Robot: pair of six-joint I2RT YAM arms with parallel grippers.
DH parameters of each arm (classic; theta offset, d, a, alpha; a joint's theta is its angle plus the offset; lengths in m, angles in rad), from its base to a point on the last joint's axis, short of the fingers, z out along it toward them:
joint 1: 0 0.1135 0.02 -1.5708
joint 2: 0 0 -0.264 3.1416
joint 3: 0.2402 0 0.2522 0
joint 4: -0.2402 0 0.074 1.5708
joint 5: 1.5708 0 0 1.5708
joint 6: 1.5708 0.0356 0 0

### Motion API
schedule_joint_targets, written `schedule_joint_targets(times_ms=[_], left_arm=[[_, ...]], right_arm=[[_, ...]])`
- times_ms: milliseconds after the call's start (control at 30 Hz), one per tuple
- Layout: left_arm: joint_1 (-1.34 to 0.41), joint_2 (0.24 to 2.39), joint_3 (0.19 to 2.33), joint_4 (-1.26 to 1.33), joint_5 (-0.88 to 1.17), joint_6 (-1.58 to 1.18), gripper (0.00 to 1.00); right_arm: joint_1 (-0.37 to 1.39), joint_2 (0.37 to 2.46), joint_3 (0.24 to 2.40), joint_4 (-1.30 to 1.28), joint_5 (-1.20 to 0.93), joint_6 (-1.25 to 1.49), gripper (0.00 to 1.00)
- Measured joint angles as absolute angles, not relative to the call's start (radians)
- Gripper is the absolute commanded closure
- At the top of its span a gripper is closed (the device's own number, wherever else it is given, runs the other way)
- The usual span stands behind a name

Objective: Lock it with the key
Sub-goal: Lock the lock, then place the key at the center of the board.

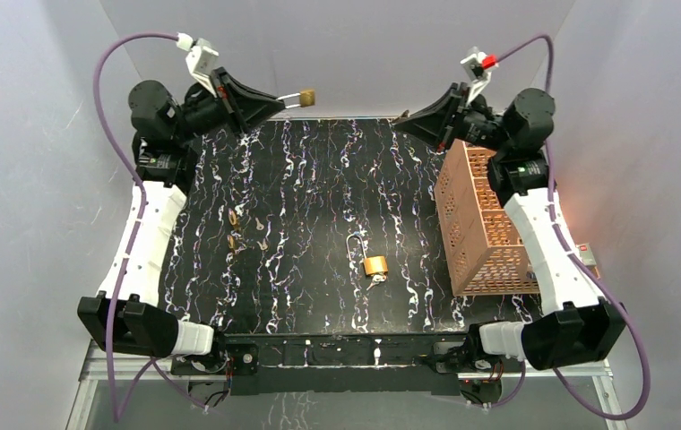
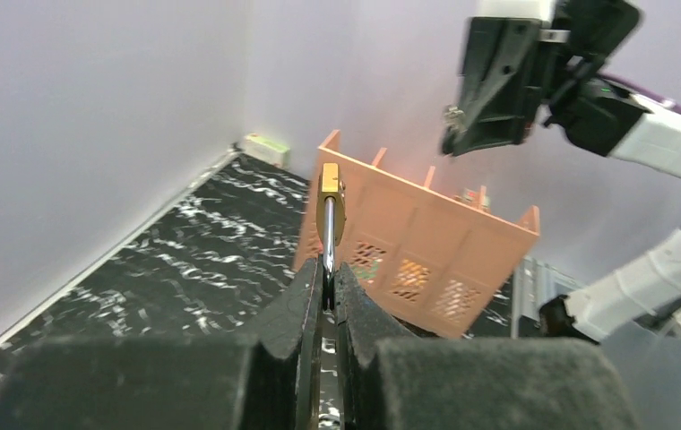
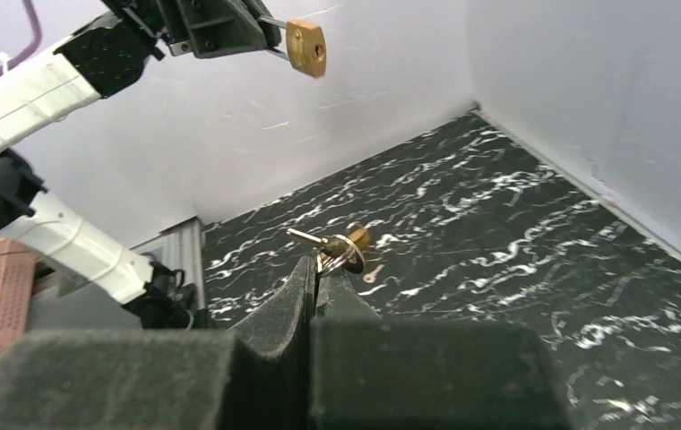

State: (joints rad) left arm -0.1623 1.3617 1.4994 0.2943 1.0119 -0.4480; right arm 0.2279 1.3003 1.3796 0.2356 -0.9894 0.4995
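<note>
Marbled table; padlock in left pincer, key in right pincer.

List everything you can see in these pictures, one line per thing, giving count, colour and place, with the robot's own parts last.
held padlock: one, brass, in the air at the far left, gripped by its shackle
lying padlock: one, brass, near the middle, shackle looks open
key ring: one, silvery, with a key, held aloft at the far right
loose key: one, silvery, beside the lying padlock
small brass pieces: about four, left of centre, too small to identify
basket: one, orange, perforated, right side
table: one, black with white marbling
left gripper: one, black, shut on the held padlock
right gripper: one, black, shut on the key ring
</note>
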Motion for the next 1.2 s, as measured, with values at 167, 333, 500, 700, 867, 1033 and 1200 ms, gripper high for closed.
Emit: schedule_joint_targets(times_ms=[167,333,500,700,867,1033,1200], left_arm=[[-0.094,1.352,1.532,0.157,0.981,-0.371,1.00],[-0.105,1.332,1.541,-0.146,0.716,-0.187,1.00],[-0.107,1.329,1.441,-0.316,0.339,-0.100,1.00],[-0.105,1.457,1.381,-0.430,-0.033,-0.028,1.00],[-0.086,1.685,1.429,-0.468,-0.040,-0.028,1.00],[-0.017,1.863,1.456,-0.533,-0.034,-0.034,1.00],[-0.004,1.886,1.488,-0.520,-0.036,-0.034,1.00]], right_arm=[[0.193,1.240,1.345,0.209,-0.960,0.477,1.00],[0.418,1.266,1.312,0.094,-0.743,0.360,1.00],[0.671,1.423,1.313,0.005,-0.471,0.285,1.00],[0.803,1.818,1.447,-0.072,-0.189,0.227,1.00],[0.847,2.405,2.149,-0.083,-0.141,0.237,1.00],[0.867,2.635,2.260,-0.076,-0.209,0.331,1.00],[0.867,2.676,2.265,-0.007,-0.246,0.389,1.00]])
